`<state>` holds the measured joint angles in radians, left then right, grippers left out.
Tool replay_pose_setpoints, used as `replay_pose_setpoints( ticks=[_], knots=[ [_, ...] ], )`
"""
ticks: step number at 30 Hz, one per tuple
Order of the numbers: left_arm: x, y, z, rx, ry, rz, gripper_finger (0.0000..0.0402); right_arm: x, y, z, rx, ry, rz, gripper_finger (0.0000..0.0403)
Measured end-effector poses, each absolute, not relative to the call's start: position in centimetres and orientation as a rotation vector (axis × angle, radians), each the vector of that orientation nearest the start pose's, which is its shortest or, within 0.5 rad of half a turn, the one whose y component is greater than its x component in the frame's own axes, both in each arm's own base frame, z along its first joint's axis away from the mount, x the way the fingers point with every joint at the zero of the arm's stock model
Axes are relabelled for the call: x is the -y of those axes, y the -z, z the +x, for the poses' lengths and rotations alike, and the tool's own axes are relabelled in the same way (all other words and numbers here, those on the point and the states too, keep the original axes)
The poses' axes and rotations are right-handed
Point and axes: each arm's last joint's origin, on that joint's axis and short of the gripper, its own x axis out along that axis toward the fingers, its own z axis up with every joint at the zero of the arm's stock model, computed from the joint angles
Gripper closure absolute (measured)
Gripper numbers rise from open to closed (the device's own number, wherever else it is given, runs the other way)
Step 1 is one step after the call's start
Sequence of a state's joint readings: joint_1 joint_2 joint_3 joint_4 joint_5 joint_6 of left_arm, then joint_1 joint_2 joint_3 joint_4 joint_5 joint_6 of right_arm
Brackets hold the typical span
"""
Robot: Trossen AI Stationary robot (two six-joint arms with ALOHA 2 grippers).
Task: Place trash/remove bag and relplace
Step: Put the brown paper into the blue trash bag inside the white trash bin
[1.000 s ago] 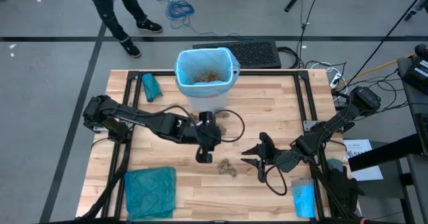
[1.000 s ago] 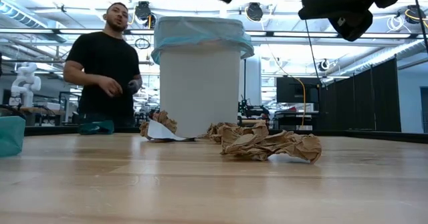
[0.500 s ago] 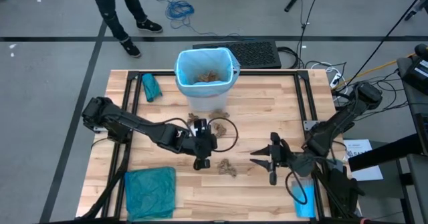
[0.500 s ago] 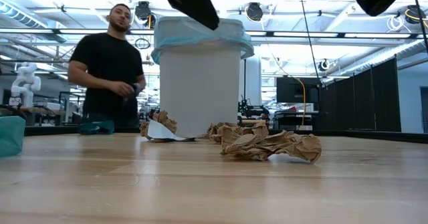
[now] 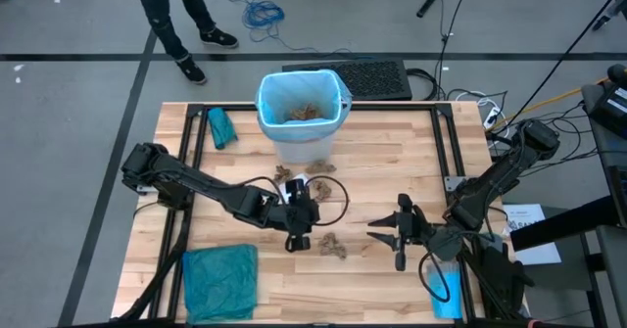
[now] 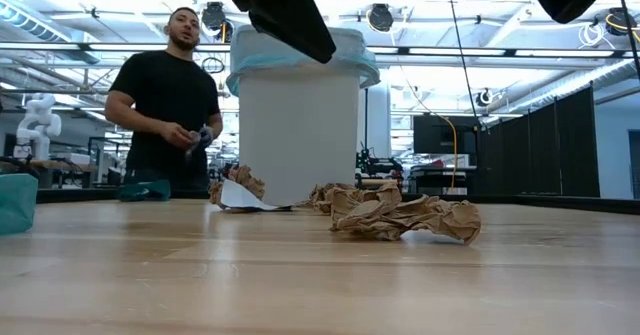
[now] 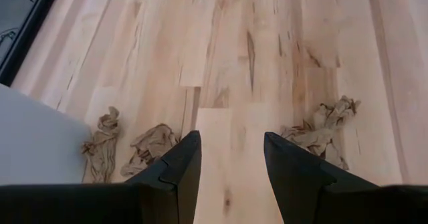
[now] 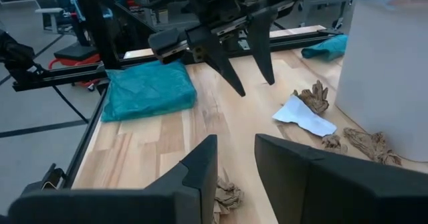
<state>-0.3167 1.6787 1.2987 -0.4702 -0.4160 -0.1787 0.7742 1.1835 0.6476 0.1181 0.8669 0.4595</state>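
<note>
Meanwhile left gripper lower than before, fingers apart, empty, beside paper scrap; right gripper apart, higher than before.

bin cut off, squeeze tube unseen

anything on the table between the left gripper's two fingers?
No. In the left wrist view, only bare table shows between the left gripper fingers; crumpled paper scraps lie off to either side.
</note>
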Motion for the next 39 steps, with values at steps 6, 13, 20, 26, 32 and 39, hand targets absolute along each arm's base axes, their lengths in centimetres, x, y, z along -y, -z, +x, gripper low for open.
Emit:
replay_pose_setpoints(
  ticks=[6,13,20,26,32,39],
  knots=[
    [10.1,-26.0,34.6,-0.779,-0.163,0.135,0.0242,-15.2,-23.9,18.7,-0.255,0.154,0.151,0.031],
    [10.7,-23.2,36.1,-0.83,-0.119,0.131,0.0242,-15.3,-24.0,18.8,-0.254,0.153,0.152,0.031],
    [12.2,-19.1,38.3,-0.869,0.096,0.032,0.0242,-15.3,-24.0,18.8,-0.254,0.153,0.153,0.031],
    [12.9,-18.2,38.4,-0.888,0.12,0.003,0.0242,-15.3,-24.0,18.8,-0.252,0.153,0.155,0.031],
    [13.5,-18.2,38.2,-0.892,0.134,0.011,0.0242,-15.3,-24.0,18.8,-0.252,0.153,0.155,0.031],
    [13.5,-17.5,38.5,-0.886,0.122,0.048,0.0242,-15.3,-24.0,18.8,-0.25,0.151,0.159,0.031]
  ],
)
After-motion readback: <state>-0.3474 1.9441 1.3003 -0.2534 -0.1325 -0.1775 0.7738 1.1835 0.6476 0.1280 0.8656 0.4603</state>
